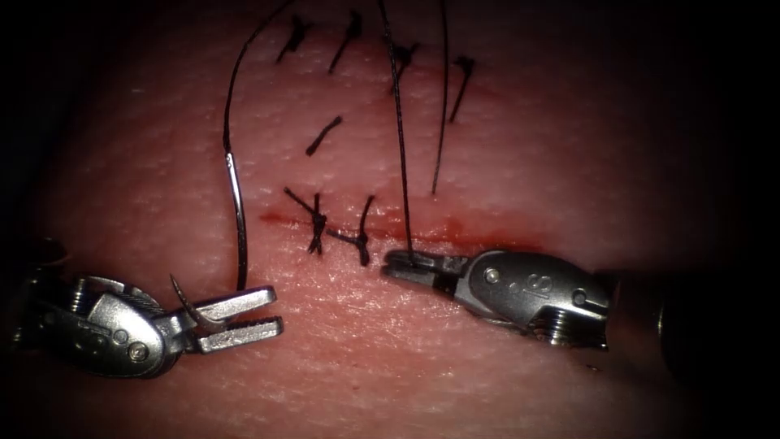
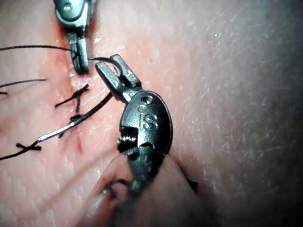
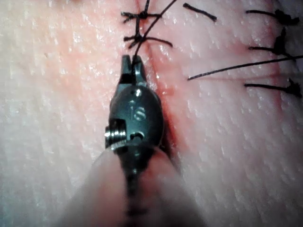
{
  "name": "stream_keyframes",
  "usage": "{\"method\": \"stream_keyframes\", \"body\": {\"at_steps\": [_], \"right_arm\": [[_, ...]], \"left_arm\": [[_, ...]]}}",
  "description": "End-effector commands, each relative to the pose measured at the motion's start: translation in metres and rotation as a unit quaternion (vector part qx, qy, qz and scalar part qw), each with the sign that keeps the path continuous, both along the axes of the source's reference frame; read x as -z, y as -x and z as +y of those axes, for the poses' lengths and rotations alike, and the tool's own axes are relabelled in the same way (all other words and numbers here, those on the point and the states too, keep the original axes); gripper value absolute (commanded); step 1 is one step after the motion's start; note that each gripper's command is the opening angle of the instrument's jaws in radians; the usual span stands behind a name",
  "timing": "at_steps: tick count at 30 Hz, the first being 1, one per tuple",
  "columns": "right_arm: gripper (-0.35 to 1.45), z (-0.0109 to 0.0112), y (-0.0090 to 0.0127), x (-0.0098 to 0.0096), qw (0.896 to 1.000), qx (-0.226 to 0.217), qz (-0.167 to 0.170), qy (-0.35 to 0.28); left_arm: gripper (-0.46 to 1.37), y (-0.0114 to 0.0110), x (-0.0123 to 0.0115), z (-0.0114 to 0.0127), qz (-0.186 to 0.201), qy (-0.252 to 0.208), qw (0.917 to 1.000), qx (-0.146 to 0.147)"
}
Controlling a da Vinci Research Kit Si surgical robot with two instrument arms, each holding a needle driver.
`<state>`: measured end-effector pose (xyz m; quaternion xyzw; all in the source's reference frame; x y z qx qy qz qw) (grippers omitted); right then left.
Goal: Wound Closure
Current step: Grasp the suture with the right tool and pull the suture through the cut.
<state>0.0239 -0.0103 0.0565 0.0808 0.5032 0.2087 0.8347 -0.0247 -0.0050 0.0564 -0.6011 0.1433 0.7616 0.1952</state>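
My left tool (image 1: 276, 310) sits low at the left end of the cut (image 1: 455, 237), jaws open. The curved needle (image 1: 238, 228) passes through the gap between them near their base. Its point sticks up beside the wrist and its thread end rises over the tissue (image 1: 569, 146); it is not in the tissue. In the left wrist view the left tool (image 2: 109, 62) has the needle (image 2: 57, 133) between its open jaws. My right tool (image 1: 390, 264) lies along the cut, shut on the thread (image 1: 398, 122) just right of two knots; the right wrist view shows the right tool (image 3: 131, 61) gripping the thread (image 3: 156, 16).
Two knotted stitches (image 1: 317, 221) cross the cut's left part. A second strand (image 1: 443, 97) ends at the tissue above the cut. Several older stitches (image 1: 349, 36) and a loose cut end (image 1: 323, 136) lie farther back. Red fluid lines the cut.
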Motion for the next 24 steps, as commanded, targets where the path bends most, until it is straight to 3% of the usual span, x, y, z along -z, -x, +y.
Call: {"method": "stream_keyframes", "body": {"at_steps": [1,11,24], "right_arm": [[-0.35,0.0001,0.0002,0.0002,1.0,-0.005,-0.002,0.006],[-0.35,0.0004,0.0005,0.0014,1.0,-0.001,0.005,0.019],[-0.35,0.0004,0.0005,0.0014,1.0,0.001,0.005,0.024]], "left_arm": [[-0.35,0.0,0.0,0.0,-0.001,-0.001,1.0,-0.005],[-0.35,0.0,0.0,0.0,-0.001,-0.001,1.0,-0.007],[-0.35,0.0,-0.0001,0.0001,-0.002,-0.001,1.0,-0.007]]}}
